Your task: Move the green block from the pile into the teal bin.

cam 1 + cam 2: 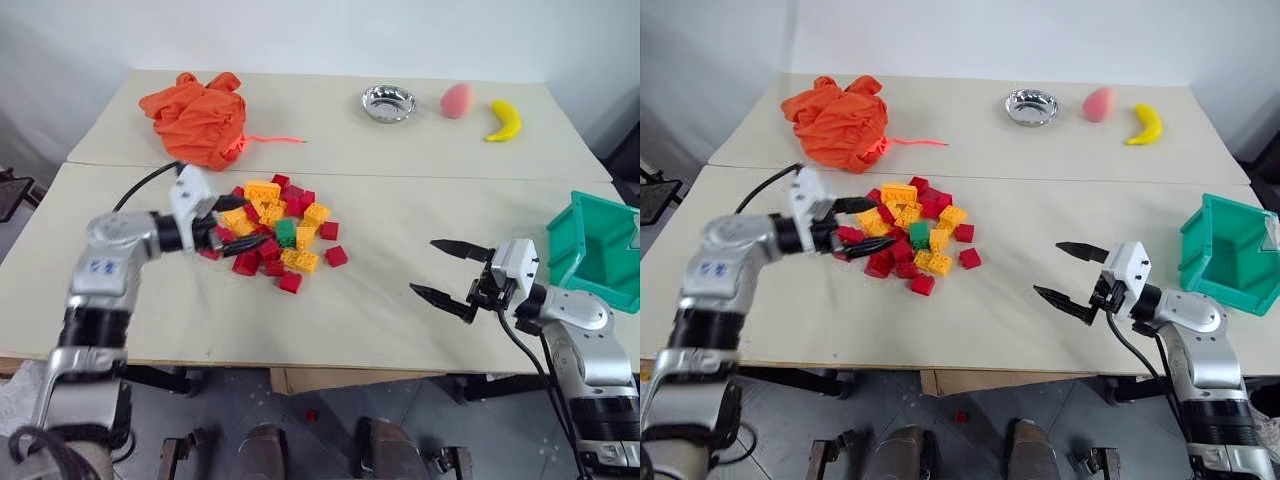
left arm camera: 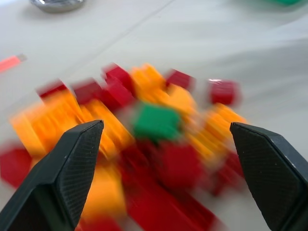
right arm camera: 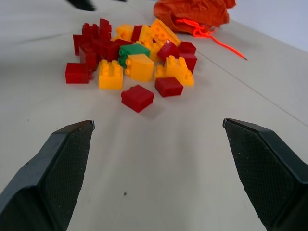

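My left hand (image 1: 232, 222) is open at the pile (image 1: 275, 233), holding nothing. The green block (image 1: 286, 232) sits between neighbours, so I could grip a red brick instead.

Two pale beige tables (image 1: 420, 300) are set edge to edge, a seam between them running across behind the near one. A plain white wall (image 1: 320, 35) is seen behind the far table. Grey floor (image 1: 330, 390) is seen below the near table's front edge, with a small red bit (image 1: 311, 414) lying on it. Dark frame parts are seen beside the tables' left end. Light is even and soft, shadows faint.
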Robot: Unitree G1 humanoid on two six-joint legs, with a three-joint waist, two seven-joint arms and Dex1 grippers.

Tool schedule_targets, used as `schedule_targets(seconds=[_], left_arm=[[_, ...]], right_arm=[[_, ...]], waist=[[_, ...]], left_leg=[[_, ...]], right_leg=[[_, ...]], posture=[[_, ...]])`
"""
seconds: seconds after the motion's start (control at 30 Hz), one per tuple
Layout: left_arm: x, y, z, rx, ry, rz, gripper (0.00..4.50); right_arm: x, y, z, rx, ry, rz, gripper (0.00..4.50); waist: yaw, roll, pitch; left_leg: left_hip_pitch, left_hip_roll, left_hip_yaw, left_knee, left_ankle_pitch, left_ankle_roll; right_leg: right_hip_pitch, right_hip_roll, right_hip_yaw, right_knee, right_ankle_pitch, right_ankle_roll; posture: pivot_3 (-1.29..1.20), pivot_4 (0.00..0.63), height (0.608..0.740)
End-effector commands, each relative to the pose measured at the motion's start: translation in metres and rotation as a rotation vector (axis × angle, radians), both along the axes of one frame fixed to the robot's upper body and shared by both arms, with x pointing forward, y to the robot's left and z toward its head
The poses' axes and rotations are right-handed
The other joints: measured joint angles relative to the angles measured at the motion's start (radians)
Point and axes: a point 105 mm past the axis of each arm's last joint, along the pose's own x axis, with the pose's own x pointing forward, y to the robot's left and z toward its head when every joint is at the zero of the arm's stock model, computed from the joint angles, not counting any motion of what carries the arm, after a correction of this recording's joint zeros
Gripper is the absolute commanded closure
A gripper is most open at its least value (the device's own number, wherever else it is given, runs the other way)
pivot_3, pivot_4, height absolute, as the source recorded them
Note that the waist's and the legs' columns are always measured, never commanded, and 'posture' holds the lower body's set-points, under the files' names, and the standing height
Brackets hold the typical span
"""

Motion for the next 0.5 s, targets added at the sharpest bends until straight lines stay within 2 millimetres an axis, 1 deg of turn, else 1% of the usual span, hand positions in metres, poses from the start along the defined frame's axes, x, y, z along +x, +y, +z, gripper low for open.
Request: schedule_targets(seconds=[0.03, 0.07, 0.17, 0.43, 0.5], left_arm=[[0.014, -0.009, -0.004, 0.108, 0.002, -0.024, 0.02], [0.020, -0.011, -0.007, 0.144, 0.025, -0.024, 0.02], [0.025, -0.015, -0.014, 0.226, 0.049, -0.071, 0.02], [0.034, -0.023, -0.026, 0.311, 0.087, -0.091, 0.02], [0.033, -0.026, -0.033, 0.336, 0.123, -0.109, 0.02]], right_arm=[[-0.004, -0.005, 0.013, 0.007, -0.054, -0.026, 0.00], [-0.006, -0.006, 0.014, 0.011, -0.057, -0.036, 0.00], [-0.009, -0.007, 0.013, 0.016, -0.061, -0.054, 0.00], [-0.012, -0.009, 0.010, 0.035, -0.062, -0.084, 0.00], [-0.013, -0.009, 0.009, 0.040, -0.066, -0.088, 0.00]], waist=[[-0.007, 0.000, 0.000], [-0.006, 0.000, 0.000], [-0.009, 0.000, 0.000], [0.000, 0.000, 0.000], [0.000, 0.000, 0.000]], left_leg=[[0.000, 0.000, 0.000, 0.000, 0.000, 0.000], [0.000, 0.000, 0.001, -0.001, 0.000, 0.000], [0.000, 0.000, 0.001, -0.001, 0.000, 0.000], [0.000, 0.000, 0.001, 0.000, 0.000, 0.000], [0.000, 0.000, 0.001, 0.000, 0.000, 0.000]], right_leg=[[0.000, 0.000, 0.000, 0.000, 0.000, 0.000], [0.000, 0.000, 0.000, 0.000, 0.000, 0.000], [0.000, 0.000, 0.000, 0.000, 0.000, 0.000], [0.000, 0.000, 0.000, -0.001, 0.000, 0.000], [0.000, 0.000, 0.000, -0.001, 0.000, 0.000]], posture=[[0.00, 0.150, 0.740], [0.00, 0.150, 0.740], [0.00, 0.150, 0.740], [0.00, 0.150, 0.740], [0.00, 0.150, 0.740]])
